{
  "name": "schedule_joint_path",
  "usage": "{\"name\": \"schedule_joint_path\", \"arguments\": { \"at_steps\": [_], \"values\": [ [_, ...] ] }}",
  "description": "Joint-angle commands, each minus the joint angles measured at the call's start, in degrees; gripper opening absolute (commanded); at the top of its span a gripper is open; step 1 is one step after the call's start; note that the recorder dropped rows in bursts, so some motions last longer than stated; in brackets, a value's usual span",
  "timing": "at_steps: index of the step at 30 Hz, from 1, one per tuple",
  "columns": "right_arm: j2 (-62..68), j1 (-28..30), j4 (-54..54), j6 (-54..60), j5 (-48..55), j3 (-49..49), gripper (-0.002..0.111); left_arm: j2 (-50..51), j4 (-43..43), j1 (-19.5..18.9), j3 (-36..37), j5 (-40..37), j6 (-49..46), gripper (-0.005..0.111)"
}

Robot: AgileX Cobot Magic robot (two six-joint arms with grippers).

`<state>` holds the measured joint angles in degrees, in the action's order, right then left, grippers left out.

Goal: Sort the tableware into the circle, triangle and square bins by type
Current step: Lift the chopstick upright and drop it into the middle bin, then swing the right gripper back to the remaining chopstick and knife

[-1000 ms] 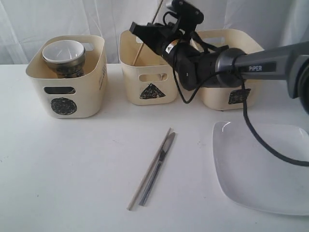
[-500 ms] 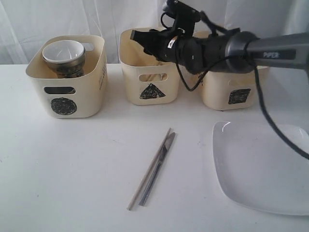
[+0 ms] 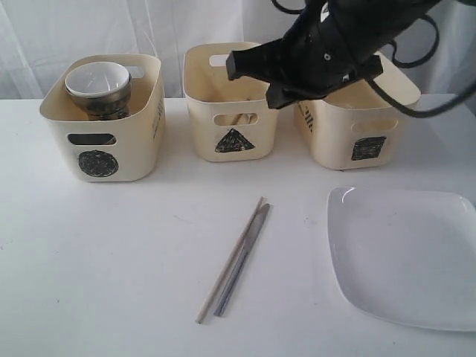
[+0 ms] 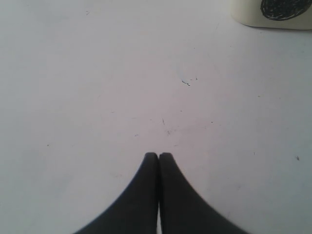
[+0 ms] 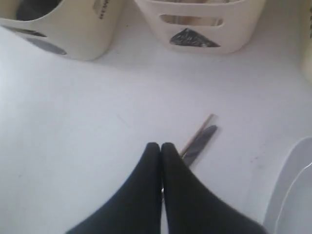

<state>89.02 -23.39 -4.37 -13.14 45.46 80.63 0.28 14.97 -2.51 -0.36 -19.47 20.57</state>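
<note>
Right pincer [image 5: 161, 145] pressed closed, holding nothing, above the tabletop [image 3: 111, 245], left pincer [image 4: 158, 155] closed too, empty, knife [image 3: 242, 260] and chopstick [image 3: 223, 272] lay touching before the triangle bin [image 3: 230, 111], white plate [image 3: 405, 253] nearby

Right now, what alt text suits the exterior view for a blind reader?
A black robot arm partly hides the triangle tub and square tub of three cream plastic tubs on a white table; the circle tub holds a stack of bowls. Nearer lie a wooden chopstick beside a steel knife, and a large white square plate.
</note>
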Motion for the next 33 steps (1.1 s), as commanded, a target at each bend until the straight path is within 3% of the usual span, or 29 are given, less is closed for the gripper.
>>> {"name": "schedule_joint_path", "arguments": {
  "at_steps": [1, 4, 7, 10, 13, 17, 21, 27, 29, 31, 33],
  "values": [
    [-8.3, -8.4, -1.5, -5.6, -5.9, -10.7, 0.0, -0.3, -0.4, 0.4, 0.4, -1.6, 0.1, 0.0],
    [-10.2, -16.3, -2.8, -6.7, -11.1, -18.5, 0.0, -0.3, -0.4, 0.4, 0.4, -1.6, 0.1, 0.0],
    [-8.9, -24.4, -1.9, -6.1, -22.6, -27.3, 0.0, -0.3, -0.4, 0.4, 0.4, -1.6, 0.1, 0.0],
    [-5.3, -24.9, 4.8, -4.6, -32.1, -31.2, 0.0, -0.3, -0.4, 0.4, 0.4, -1.6, 0.1, 0.0],
    [-3.7, -22.9, 12.1, -4.6, -35.2, -30.7, 0.0, -0.3, -0.4, 0.4, 0.4, -1.6, 0.1, 0.0],
    [-3.7, -18.6, 11.8, -13.7, -26.5, -26.4, 0.0, -0.3, -0.4, 0.4, 0.4, -1.6, 0.1, 0.0],
    [-3.7, -13.4, 17.5, -13.7, -15.6, -22.0, 0.0, -0.3, -0.4, 0.4, 0.4, -1.6, 0.1, 0.0],
    [-3.9, -9.2, 46.1, -14.3, 1.3, -18.0, 0.0, -0.3, -0.4, 0.4, 0.4, -1.6, 0.1, 0.0],
    [-5.0, -9.1, 52.5, -15.7, 2.7, -18.0, 0.0, -0.3, -0.4, 0.4, 0.4, -1.6, 0.1, 0.0],
    [-6.7, -9.2, 51.6, -16.8, 0.3, -18.0, 0.0, -0.3, -0.4, 0.4, 0.4, -1.6, 0.1, 0.0],
    [-8.2, -9.2, 43.6, -17.1, -3.6, -18.0, 0.0, -0.3, -0.4, 0.4, 0.4, -1.6, 0.1, 0.0]
  ]
}}
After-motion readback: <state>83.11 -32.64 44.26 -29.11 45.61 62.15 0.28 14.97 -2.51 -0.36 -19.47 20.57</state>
